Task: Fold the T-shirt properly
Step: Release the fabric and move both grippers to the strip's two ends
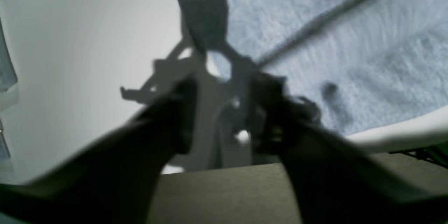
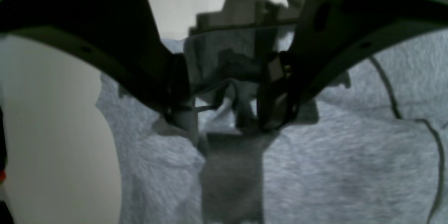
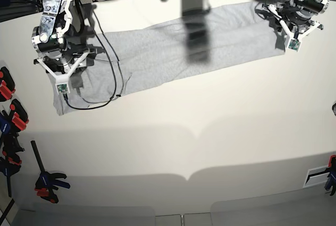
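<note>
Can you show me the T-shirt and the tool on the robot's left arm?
T-shirt (image 3: 184,52): base view, on its grey middle.
Left tool (image 1: 224,112): left wrist view, midway between its blurry fingertips.

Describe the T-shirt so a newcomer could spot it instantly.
On the pale table, look along the far edge, beneath both arms. The T-shirt is the long, light-grey cloth strip there, soft and wide, unlike the small dark clamps with red parts at the side.

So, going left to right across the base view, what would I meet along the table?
Orange-and-black clamps at the left edge, then the right gripper, then the left gripper.
</note>
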